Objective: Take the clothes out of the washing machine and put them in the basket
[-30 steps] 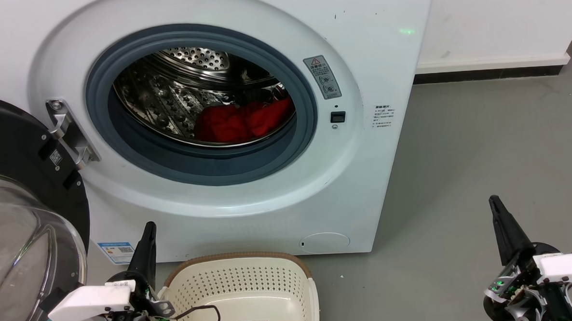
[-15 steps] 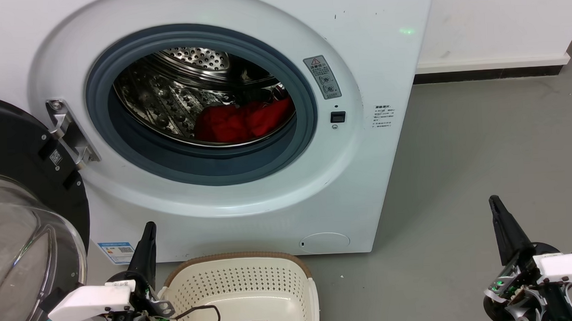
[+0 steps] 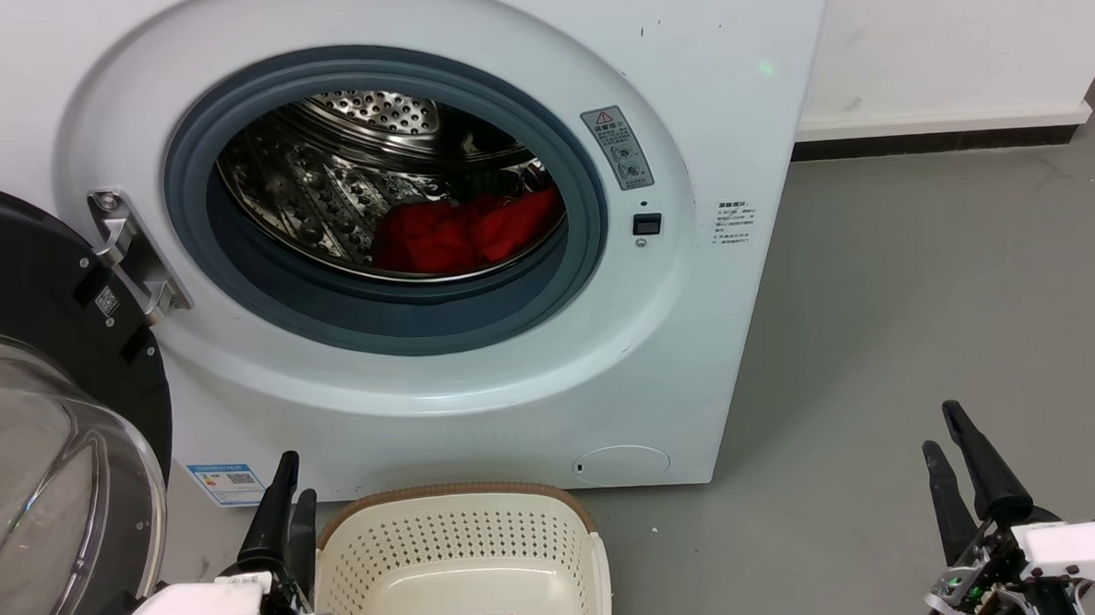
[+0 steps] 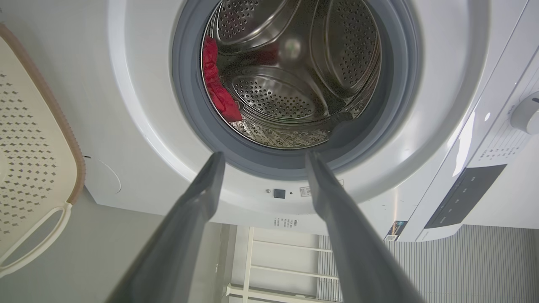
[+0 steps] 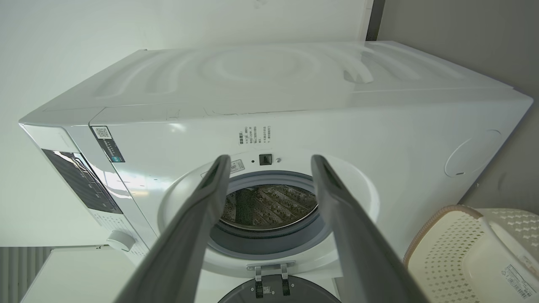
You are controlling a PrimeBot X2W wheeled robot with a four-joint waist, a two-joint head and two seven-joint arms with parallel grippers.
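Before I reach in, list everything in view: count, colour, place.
washing machine: one, white, straight ahead
door: one, black-framed glass, swung open at left
drum: one, perforated steel, behind grey porthole seal
clothes: one bundle, red, low in the drum
basket: one, cream with brown rim, on floor before the machine
floor: grey, right of the machine
left gripper: one, dark jaws open, lower left beside basket
right gripper: one, dark jaws open, lower right over floor
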